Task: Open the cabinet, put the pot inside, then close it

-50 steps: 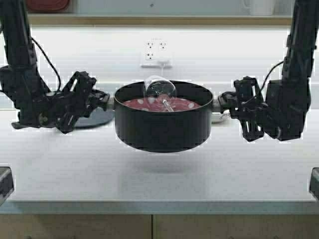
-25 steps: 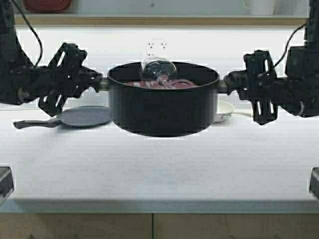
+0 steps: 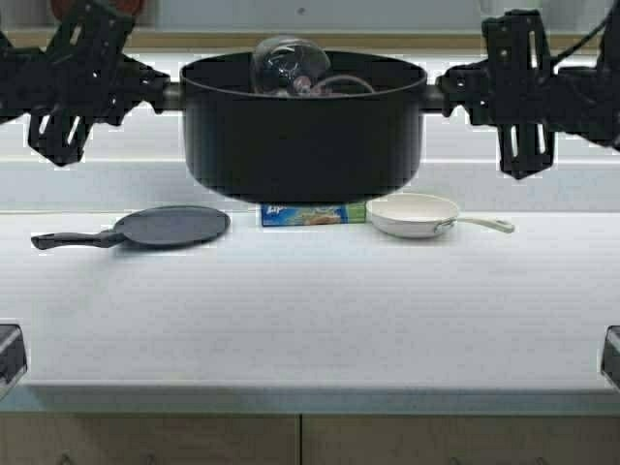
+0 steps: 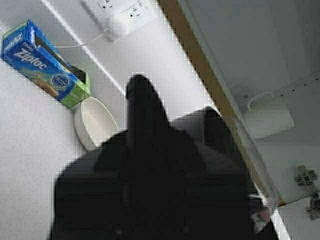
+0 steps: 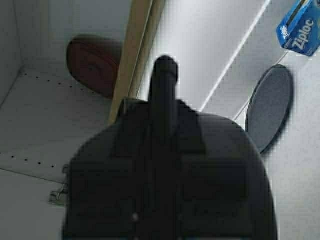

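Observation:
The wide black pot (image 3: pixel 302 126) hangs in the air between my two grippers, its rim level with the cabinet's tan bottom edge (image 3: pixel 320 41). A wine glass lies tilted inside it. My left gripper (image 3: pixel 160 95) is shut on the pot's left side handle. My right gripper (image 3: pixel 448 92) is shut on its right side handle. In the left wrist view the pot (image 4: pixel 165 195) fills the lower part, under the open cabinet's shelf edge (image 4: pixel 210 85). In the right wrist view the pot (image 5: pixel 170 180) also fills the lower part. The cabinet doors are out of view.
On the white counter (image 3: pixel 310 310) under the pot lie a flat dark griddle pan (image 3: pixel 160 227), a blue Ziploc box (image 3: pixel 310 214) and a white frying pan (image 3: pixel 417 214). A white mug (image 4: pixel 270 116) and a red dish (image 5: pixel 92 62) sit inside the cabinet.
Both arms have lifted the pot from just above the counter to the level of the cabinet's bottom edge. The Ziploc box and white pan behind it now show.

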Tool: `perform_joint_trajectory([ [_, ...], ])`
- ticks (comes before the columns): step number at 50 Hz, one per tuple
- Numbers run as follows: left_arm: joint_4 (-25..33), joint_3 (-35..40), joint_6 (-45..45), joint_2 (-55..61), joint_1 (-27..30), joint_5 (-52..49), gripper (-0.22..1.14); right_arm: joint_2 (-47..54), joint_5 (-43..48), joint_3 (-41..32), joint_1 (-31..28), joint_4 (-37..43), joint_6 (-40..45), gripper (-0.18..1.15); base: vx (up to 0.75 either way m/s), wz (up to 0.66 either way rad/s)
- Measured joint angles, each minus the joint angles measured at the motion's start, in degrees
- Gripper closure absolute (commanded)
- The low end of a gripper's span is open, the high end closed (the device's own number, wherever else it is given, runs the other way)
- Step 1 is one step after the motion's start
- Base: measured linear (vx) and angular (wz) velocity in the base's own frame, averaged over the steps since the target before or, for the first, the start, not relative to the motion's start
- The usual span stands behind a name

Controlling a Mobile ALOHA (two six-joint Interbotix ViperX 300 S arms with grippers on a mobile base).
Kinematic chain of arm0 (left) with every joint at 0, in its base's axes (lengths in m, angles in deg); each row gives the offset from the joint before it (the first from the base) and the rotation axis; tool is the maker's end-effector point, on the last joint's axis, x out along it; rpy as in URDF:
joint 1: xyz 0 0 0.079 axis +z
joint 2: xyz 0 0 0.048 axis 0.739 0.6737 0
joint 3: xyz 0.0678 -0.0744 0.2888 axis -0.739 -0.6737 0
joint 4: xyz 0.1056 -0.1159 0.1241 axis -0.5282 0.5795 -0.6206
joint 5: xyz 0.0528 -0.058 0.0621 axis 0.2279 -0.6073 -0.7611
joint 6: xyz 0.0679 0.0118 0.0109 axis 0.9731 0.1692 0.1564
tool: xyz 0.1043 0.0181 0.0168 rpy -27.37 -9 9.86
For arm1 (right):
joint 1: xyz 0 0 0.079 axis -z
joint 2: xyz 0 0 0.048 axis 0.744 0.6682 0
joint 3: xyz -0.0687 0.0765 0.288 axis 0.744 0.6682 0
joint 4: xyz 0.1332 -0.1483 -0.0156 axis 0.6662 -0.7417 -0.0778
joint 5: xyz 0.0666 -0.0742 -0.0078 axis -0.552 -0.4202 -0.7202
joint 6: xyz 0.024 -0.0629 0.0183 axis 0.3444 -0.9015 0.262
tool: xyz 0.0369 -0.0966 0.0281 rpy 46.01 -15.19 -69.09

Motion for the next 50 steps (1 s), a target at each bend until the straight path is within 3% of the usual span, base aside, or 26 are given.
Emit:
perform_joint_trajectory([
  [11, 4.48, 4.13, 8.0, -16.52, -1.05, -21.18, 0.88, -13.1, -14.59, -2.11, -0.53, 0.09, 0.0, 0.9, 0.0, 0.0],
  [18, 5.62, 9.4, 10.55, -19.86, -1.05, -30.59, 0.88, -17.75, -22.94, -5.98, -0.44, 0.09, 0.0, 0.9, 0.0, 0.0],
  [41, 6.15, 26.46, 10.63, -15.82, 1.23, -39.55, 0.88, -20.13, -42.98, -25.66, -0.26, -0.53, 0.0, 0.9, 0.02, 0.0],
  [50, 6.15, 29.18, 10.63, -14.33, 2.55, -41.22, 0.88, -17.67, -44.47, -28.56, 0.53, -0.53, 0.0, 0.9, 0.05, 0.0],
])
